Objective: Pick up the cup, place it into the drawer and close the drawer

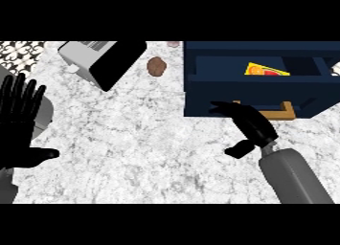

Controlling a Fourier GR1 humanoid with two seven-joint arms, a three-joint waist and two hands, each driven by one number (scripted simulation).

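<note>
The right hand (244,120), fingers straight against the open drawer (257,98), could slip off beside the handle (282,112) when pushing.

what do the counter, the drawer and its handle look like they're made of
Counter: probably marble or granite, going by its white surface with grey speckled veining. Drawer: flat, even navy blue faces suggest painted wood or laminate. Handle: tan and squared, maybe wood or brass; hard to tell.
</note>
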